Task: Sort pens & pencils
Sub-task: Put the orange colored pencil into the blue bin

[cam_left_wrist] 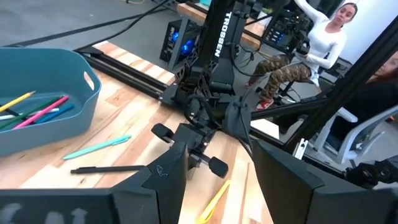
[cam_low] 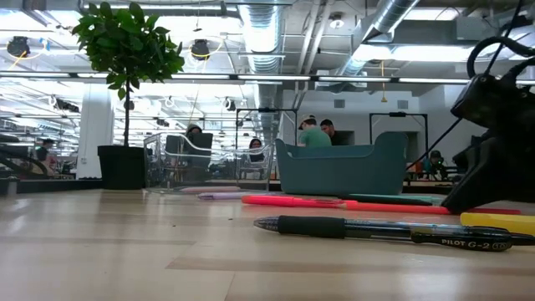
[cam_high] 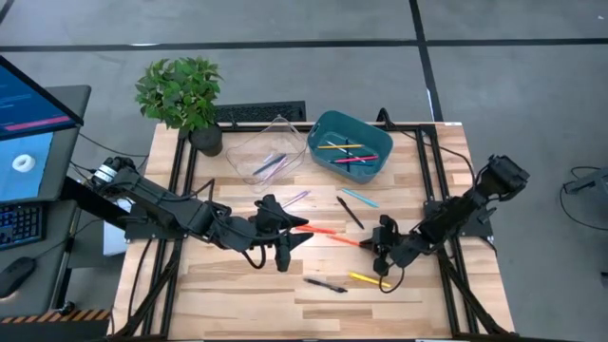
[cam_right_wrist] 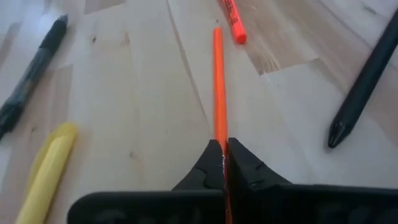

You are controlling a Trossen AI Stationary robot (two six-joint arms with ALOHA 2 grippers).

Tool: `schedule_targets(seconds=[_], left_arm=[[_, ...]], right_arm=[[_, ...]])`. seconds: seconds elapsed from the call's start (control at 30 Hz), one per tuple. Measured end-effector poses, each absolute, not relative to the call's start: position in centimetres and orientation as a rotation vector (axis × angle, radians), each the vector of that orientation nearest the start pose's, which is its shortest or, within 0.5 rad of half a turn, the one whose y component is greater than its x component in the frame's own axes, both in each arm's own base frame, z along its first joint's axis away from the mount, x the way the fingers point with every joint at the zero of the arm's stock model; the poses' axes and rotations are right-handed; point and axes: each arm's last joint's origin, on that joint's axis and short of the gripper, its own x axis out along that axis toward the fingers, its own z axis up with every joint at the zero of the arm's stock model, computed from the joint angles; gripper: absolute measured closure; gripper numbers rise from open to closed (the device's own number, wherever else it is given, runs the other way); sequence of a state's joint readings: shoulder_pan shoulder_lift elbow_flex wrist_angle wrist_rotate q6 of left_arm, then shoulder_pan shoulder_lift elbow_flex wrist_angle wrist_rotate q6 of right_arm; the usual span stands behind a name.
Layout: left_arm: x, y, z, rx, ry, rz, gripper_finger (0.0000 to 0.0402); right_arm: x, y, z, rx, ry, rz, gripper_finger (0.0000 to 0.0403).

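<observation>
Wooden tabletop, lower right of centre in the high view: my right gripper [cam_right_wrist: 222, 149] is clamped on the orange pencil [cam_right_wrist: 217, 81] (one end), whose length runs straight ahead toward upper frame.

Bright overhead light, blurred foregrounds

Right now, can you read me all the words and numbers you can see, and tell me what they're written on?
"PILOT G-2": on the barrel of the black pen with a clear end lying on the wooden table, low view.
"TROSSEN": in white letters down the dark right robot arm, left wrist view.
The blue computer screen shows lines too small to read.
No readable print on the other pens and pencils or the teal plastic bin.
</observation>
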State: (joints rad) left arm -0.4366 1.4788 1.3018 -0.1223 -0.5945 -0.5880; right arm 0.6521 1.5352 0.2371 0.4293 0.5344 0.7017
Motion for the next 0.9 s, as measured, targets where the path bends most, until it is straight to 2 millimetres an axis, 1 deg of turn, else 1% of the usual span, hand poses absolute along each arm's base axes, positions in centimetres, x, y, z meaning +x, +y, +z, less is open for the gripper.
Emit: schedule_targets(seconds=[0.07, 0.27, 0.4, 0.47, 0.53, 0.63, 0.7, 0.8, 0.9], left_arm=[[31.1, -12.7, 35.6, -0.438, 0.202, 0.227, 0.0228], [31.1, -12.7, 35.6, -0.441, 0.198, 0.226, 0.0228], [31.1, -12.8, 35.6, -0.441, 0.203, 0.219, 0.0228], [31.1, -12.8, 35.6, -0.442, 0.205, 0.213, 0.0228], [31.1, -12.8, 35.6, -0.443, 0.205, 0.211, 0.0228], [31.1, -12.8, 35.6, -0.437, 0.206, 0.212, 0.0228], [31.0, -12.8, 35.5, -0.433, 0.211, 0.216, 0.0228], [31.1, -12.6, 35.5, -0.432, 0.211, 0.221, 0.0228], [31.1, -12.6, 35.5, -0.431, 0.211, 0.222, 0.0228]], right_arm=[[16.3, 10.6, 8.3, 0.207, 0.686, -0.134, 0.0399], [16.5, 10.2, 9.8, 0.259, 0.626, -0.138, 0.0401], [16.4, 10.4, 11.0, 0.293, 0.568, -0.119, 0.0384], [16.1, 10.8, 11.9, 0.312, 0.525, -0.095, 0.0372], [15.7, 11.2, 12.3, 0.334, 0.516, -0.082, 0.036], [14.9, 12.0, 11.6, 0.364, 0.561, -0.076, 0.0341], [14.7, 12.8, 11.1, 0.355, 0.577, -0.072, 0.0327], [14.9, 14.0, 10.2, 0.298, 0.598, -0.082, 0.0305], [15.7, 15.0, 9.6, 0.253, 0.624, -0.086, 0.0276]])
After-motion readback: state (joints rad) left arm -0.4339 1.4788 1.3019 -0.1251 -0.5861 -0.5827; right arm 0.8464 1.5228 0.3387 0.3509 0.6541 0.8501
